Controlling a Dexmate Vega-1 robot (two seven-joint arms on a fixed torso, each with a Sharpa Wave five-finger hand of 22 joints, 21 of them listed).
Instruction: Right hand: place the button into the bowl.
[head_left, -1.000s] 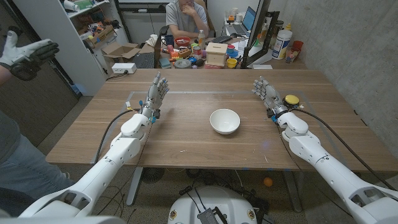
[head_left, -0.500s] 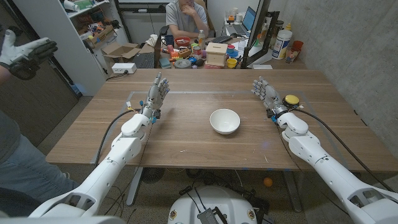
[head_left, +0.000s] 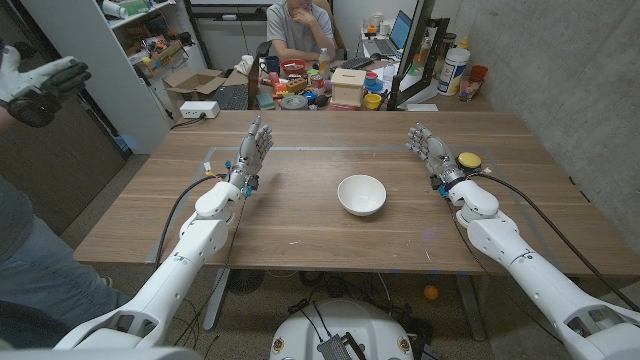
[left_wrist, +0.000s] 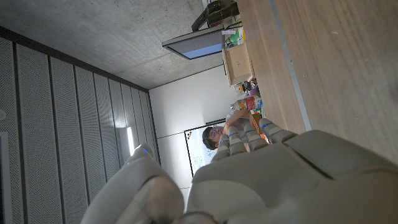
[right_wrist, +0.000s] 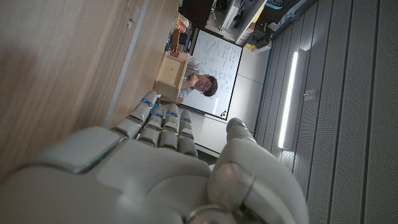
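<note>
Our right hand (head_left: 428, 150) stands open and empty; the button (head_left: 468, 160) sits just beside it at 3 o'clock, well apart from the bowl (head_left: 361, 194). A sloppy reach could knock the button off the bench (head_left: 300, 220).

counter (head_left: 300, 215): wooden, brown, rectangular
middle: white bowl (head_left: 361, 194), upright
right side: yellow button (head_left: 468, 160) on a dark base, just beside the right robot hand (head_left: 428, 150), well apart from the bowl
left side: left robot hand (head_left: 250, 150) near the far edge, fingers straight
far left: pale tape strip (head_left: 207, 160)
</note>
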